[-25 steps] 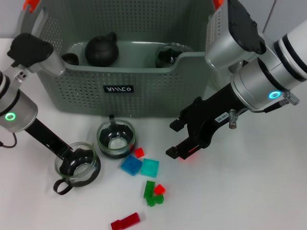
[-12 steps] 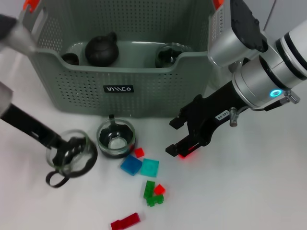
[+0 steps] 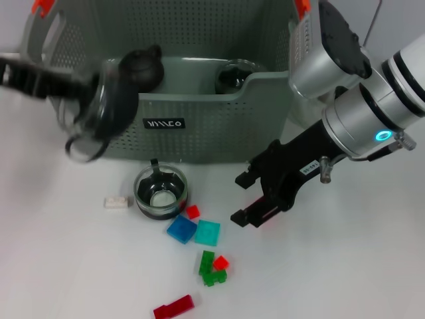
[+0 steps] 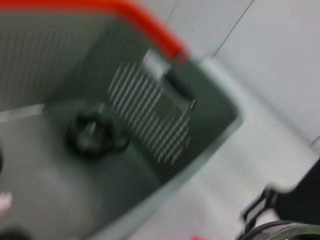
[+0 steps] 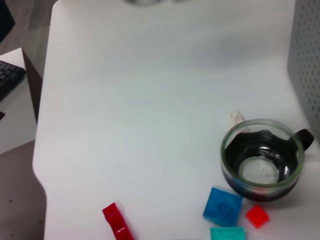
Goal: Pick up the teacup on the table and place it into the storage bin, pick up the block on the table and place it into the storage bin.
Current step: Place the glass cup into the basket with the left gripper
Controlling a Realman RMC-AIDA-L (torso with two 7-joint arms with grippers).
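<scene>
My left gripper (image 3: 99, 106) is shut on a glass teacup (image 3: 89, 129) with a dark inside, held in the air at the front left rim of the grey storage bin (image 3: 199, 123). A second glass teacup (image 3: 161, 193) stands on the table in front of the bin and also shows in the right wrist view as the teacup (image 5: 262, 160). Loose blocks lie around it: white block (image 3: 117, 202), blue block (image 3: 181, 228), teal block (image 3: 207, 232), green block (image 3: 210, 267), long red block (image 3: 174, 308). My right gripper (image 3: 249, 198) hovers open right of the blocks, over a red spot.
Inside the bin sit a black rounded pot (image 3: 141, 68) and a glass cup (image 3: 234, 75). Orange clips (image 3: 41, 6) mark the bin's rim. The left wrist view looks into the bin at a dark cup (image 4: 92, 135). Bare white table (image 3: 345, 279) lies front right.
My left gripper has lifted the teacup off the table and carried it up to the bin's front rim, uncovering a white block. The right gripper barely moved.
</scene>
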